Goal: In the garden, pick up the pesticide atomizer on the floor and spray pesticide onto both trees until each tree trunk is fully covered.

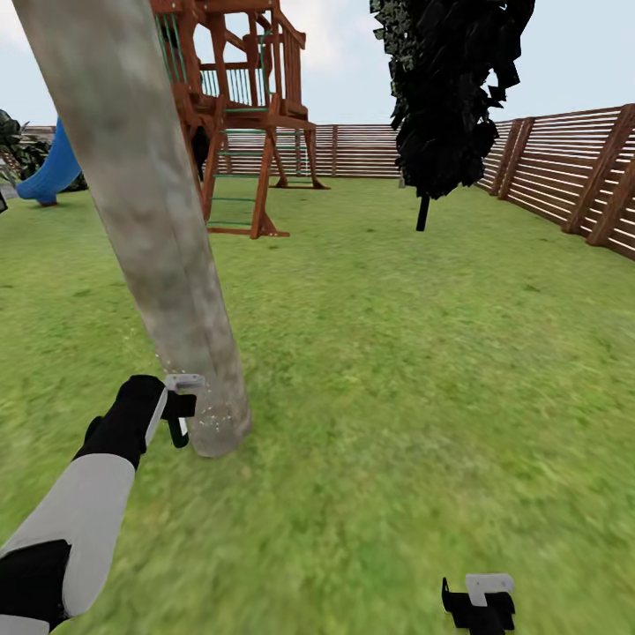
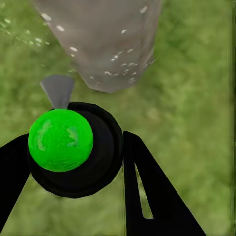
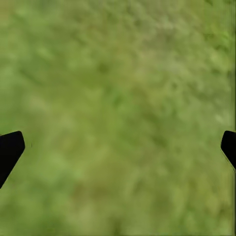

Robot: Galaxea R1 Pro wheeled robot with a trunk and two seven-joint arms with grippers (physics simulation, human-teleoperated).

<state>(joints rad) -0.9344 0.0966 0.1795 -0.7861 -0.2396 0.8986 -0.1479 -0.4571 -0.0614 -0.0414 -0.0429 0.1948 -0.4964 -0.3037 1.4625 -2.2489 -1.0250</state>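
The left gripper (image 1: 181, 407) has its jaws closed around the atomizer (image 2: 73, 150), nozzle aimed at the foot of the leaning trunk (image 1: 150, 229) just ahead. The right gripper (image 1: 481, 604) hangs wide open, empty, over grass (image 1: 397, 353).

1. A wooden play tower (image 1: 242, 106) of reddish-brown timber stands on the lawn in the head view's upper left, with a railed platform and splayed legs.
2. A green-runged ladder (image 1: 231, 176) leans up the tower's front.
3. A blue slide (image 1: 53, 169) curves down at the far left, probably joined to the tower, though the link is hidden.
4. A black-leaved tree (image 1: 450, 88) rises right of centre on a thin black trunk (image 1: 422, 213).
5. A brown slatted fence (image 1: 564, 168) runs along the back and down the right side.
6. Pale blue sky (image 1: 582, 53) above.
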